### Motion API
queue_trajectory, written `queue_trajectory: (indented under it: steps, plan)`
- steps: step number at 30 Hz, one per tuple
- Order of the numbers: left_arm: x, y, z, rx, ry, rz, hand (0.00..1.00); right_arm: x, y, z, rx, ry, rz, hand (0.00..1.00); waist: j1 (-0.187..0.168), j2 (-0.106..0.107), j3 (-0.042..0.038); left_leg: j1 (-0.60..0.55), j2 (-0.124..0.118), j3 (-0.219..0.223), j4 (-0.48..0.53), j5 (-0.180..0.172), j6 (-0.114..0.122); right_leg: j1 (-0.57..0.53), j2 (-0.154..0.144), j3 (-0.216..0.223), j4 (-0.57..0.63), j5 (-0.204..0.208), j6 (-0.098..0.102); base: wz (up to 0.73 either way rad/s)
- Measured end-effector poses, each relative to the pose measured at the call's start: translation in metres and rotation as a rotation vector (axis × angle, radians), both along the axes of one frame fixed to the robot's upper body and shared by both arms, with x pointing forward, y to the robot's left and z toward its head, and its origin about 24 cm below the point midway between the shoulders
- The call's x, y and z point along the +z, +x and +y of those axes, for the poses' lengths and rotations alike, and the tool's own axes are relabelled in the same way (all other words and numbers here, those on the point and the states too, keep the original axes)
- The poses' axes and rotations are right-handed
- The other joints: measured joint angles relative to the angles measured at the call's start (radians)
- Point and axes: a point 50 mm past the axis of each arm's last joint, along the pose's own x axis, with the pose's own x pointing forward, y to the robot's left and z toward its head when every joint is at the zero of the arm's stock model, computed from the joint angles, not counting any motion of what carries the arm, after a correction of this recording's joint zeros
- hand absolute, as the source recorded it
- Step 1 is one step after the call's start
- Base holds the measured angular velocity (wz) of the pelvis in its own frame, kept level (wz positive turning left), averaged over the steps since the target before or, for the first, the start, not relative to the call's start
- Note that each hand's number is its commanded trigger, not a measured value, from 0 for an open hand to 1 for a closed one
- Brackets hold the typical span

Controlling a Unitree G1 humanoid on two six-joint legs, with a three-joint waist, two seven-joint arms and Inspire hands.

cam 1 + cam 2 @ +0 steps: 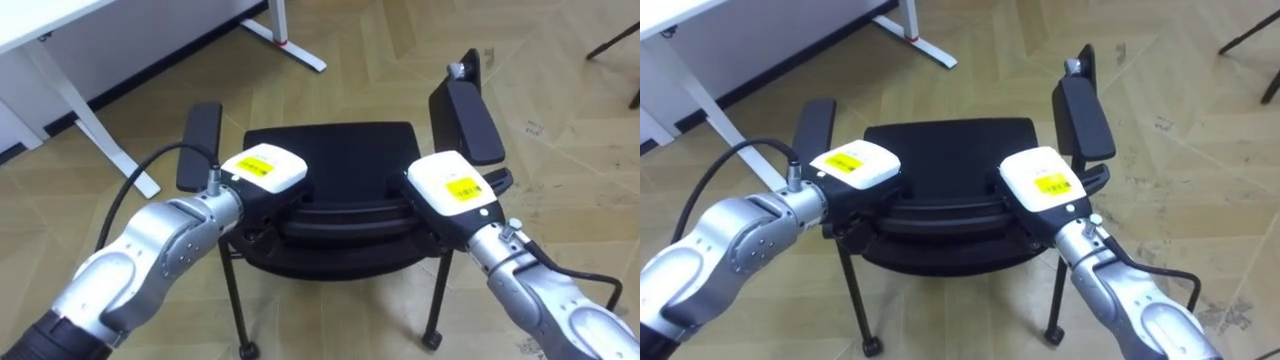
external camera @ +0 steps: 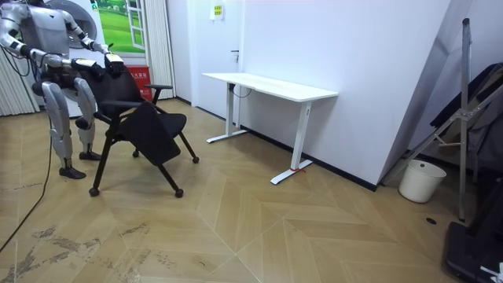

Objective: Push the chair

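A black office chair [image 1: 330, 150] with two armrests stands right in front of me, its seat facing away. My left hand [image 1: 265, 170] rests on the left end of the backrest's top edge [image 1: 345, 218]. My right hand [image 1: 455, 187] rests on the right end. Both hands' dark fingertips merge with the black backrest. In the room view I stand upright behind the chair [image 2: 149, 130] at the room view's left, arms stretched forward onto it.
A white desk [image 1: 40, 25] with white legs stands ahead to my left, one foot [image 1: 290, 45] reaching onto the wooden floor. In the room view the desk [image 2: 271, 85] stands by the wall, with a white bin [image 2: 415, 181] and dark stands further right.
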Motion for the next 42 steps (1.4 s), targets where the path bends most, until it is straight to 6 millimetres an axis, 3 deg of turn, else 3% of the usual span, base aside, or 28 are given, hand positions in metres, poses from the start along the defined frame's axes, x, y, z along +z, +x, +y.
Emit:
queue_trajectory:
  steps: [4,8,13,15,16,20,22,23,25,28,29,30,31,32,35,38,39,40,42]
  plan:
    - [0.0,0.0,0.001,0.0,0.004,-0.002,1.0,-0.001,0.001,0.001,0.003,0.003,0.006,1.0,-0.003,-0.014,0.0088,-0.005,-0.002,0.0,0.025,-0.001,0.0,-0.005,-0.008,-0.004,0.031,-0.018,-0.002,0.02]
    - [0.0,0.0,0.0,-0.001,0.008,0.0,1.0,-0.002,0.001,0.001,0.002,0.006,0.02,1.0,-0.007,-0.021,0.0133,-0.023,0.003,0.002,0.098,-0.04,-0.002,-0.021,-0.018,-0.02,0.113,-0.072,-0.008,0.09]
    - [-0.002,0.0,0.001,-0.001,0.008,0.004,1.0,-0.004,0.0,0.001,0.003,0.017,0.039,1.0,-0.009,-0.035,0.0174,-0.063,0.027,0.056,0.259,-0.103,-0.013,-0.054,-0.041,-0.042,0.28,-0.175,-0.021,0.11]
    - [-0.005,0.001,0.003,0.005,0.011,0.011,1.0,-0.006,-0.001,0.003,0.004,0.021,0.046,1.0,-0.022,-0.04,0.0176,-0.096,0.051,0.116,0.368,-0.113,-0.015,-0.059,-0.055,-0.063,0.332,-0.221,-0.029,0.25]
    - [-0.006,0.001,0.004,0.007,0.011,0.013,1.0,-0.007,-0.001,0.003,0.006,0.02,0.048,1.0,-0.022,-0.04,0.0174,-0.104,0.058,0.125,0.394,-0.113,-0.015,-0.059,-0.056,-0.065,0.341,-0.229,-0.032,0.15]
    - [-0.012,0.001,0.003,0.021,-0.004,0.041,1.0,-0.01,-0.003,0.003,0.014,0.017,0.066,1.0,-0.03,-0.032,0.0165,-0.158,0.139,0.178,0.601,-0.098,-0.006,-0.03,-0.051,-0.09,0.413,-0.295,-0.057,0.18]
    - [-0.017,0.001,0.002,0.03,-0.008,0.063,1.0,-0.013,-0.004,0.002,0.015,0.011,0.08,1.0,-0.033,-0.03,0.0166,-0.203,0.171,0.183,0.714,-0.035,0.006,-0.003,-0.049,-0.103,0.423,-0.31,-0.066,0.2]
    - [-0.02,-0.001,0.002,0.033,-0.011,0.074,1.0,-0.014,-0.004,0.002,0.018,0.007,0.083,1.0,-0.03,-0.033,0.0153,-0.242,0.17,0.18,0.766,-0.004,0.011,0.016,-0.052,-0.102,0.425,-0.317,-0.071,0.22]
    - [-0.021,-0.001,0.0,0.03,-0.021,0.075,1.0,-0.013,-0.004,-0.001,0.02,-0.002,0.072,1.0,-0.036,-0.036,0.0155,-0.298,0.138,0.172,0.733,-0.022,0.017,0.017,-0.06,-0.102,0.425,-0.327,-0.069,0.12]
    - [-0.022,-0.001,-0.002,0.025,-0.03,0.084,1.0,-0.013,-0.005,-0.004,0.019,-0.011,0.075,1.0,-0.026,-0.039,0.0163,-0.348,0.079,0.171,0.525,-0.015,0.016,0.039,-0.07,-0.095,0.414,-0.334,-0.062,-0.23]
    - [-0.022,-0.002,-0.003,0.019,-0.037,0.091,1.0,-0.014,-0.006,-0.006,0.015,-0.013,0.074,1.0,-0.023,-0.027,0.0083,-0.346,0.059,0.168,0.399,0.007,0.016,0.046,-0.067,-0.091,0.412,-0.345,-0.052,-0.26]
    - [-0.023,-0.003,-0.005,0.011,-0.043,0.099,1.0,-0.014,-0.009,-0.008,0.015,-0.015,0.069,1.0,-0.008,-0.016,0.0028,-0.338,0.04,0.157,0.34,0.063,0.044,0.056,-0.067,-0.07,0.41,-0.353,-0.041,-0.34]
    - [-0.024,-0.004,-0.006,0.008,-0.045,0.106,1.0,-0.014,-0.01,-0.009,0.015,-0.016,0.071,1.0,-0.003,-0.023,0.0002,-0.33,0.027,0.151,0.328,0.083,0.055,0.061,-0.071,-0.059,0.404,-0.357,-0.033,-0.4]
    - [-0.025,-0.005,-0.005,0.007,-0.049,0.111,1.0,-0.015,-0.011,-0.009,0.016,-0.016,0.072,1.0,-0.002,-0.023,-0.0127,-0.309,0.001,0.15,0.315,0.096,0.073,0.073,-0.087,-0.05,0.392,-0.361,-0.013,-0.15]
    - [-0.02,-0.005,-0.006,0.006,-0.052,0.092,1.0,-0.011,-0.011,-0.01,0.017,-0.017,0.052,1.0,-0.018,-0.04,-0.0134,-0.291,-0.045,0.164,0.31,0.065,0.11,0.107,-0.124,-0.053,0.35,-0.358,0.028,0.0]
    - [-0.015,-0.002,-0.007,0.0,-0.056,0.072,1.0,-0.004,-0.008,-0.012,0.013,-0.022,0.022,1.0,-0.027,-0.035,-0.0122,-0.283,-0.073,0.185,0.329,0.018,0.132,0.096,-0.164,-0.056,0.411,-0.348,0.063,-0.04]
    - [-0.014,-0.002,-0.007,0.0,-0.059,0.066,1.0,-0.003,-0.008,-0.012,0.013,-0.022,0.014,1.0,-0.028,-0.036,-0.0119,-0.273,-0.08,0.201,0.334,0.002,0.143,0.065,-0.195,-0.056,0.508,-0.332,0.085,-0.08]
    - [-0.014,-0.002,-0.007,0.0,-0.061,0.062,1.0,-0.003,-0.008,-0.012,0.013,-0.023,0.012,1.0,-0.029,-0.036,-0.0118,-0.266,-0.085,0.206,0.335,-0.007,0.147,0.045,-0.212,-0.055,0.557,-0.316,0.09,-0.05]
    - [-0.014,-0.002,-0.007,0.0,-0.071,0.072,1.0,-0.005,-0.009,-0.013,0.012,-0.022,0.012,1.0,-0.054,-0.03,-0.0062,-0.231,-0.101,0.203,0.35,-0.047,0.163,-0.021,-0.256,-0.037,0.751,-0.205,0.078,0.09]
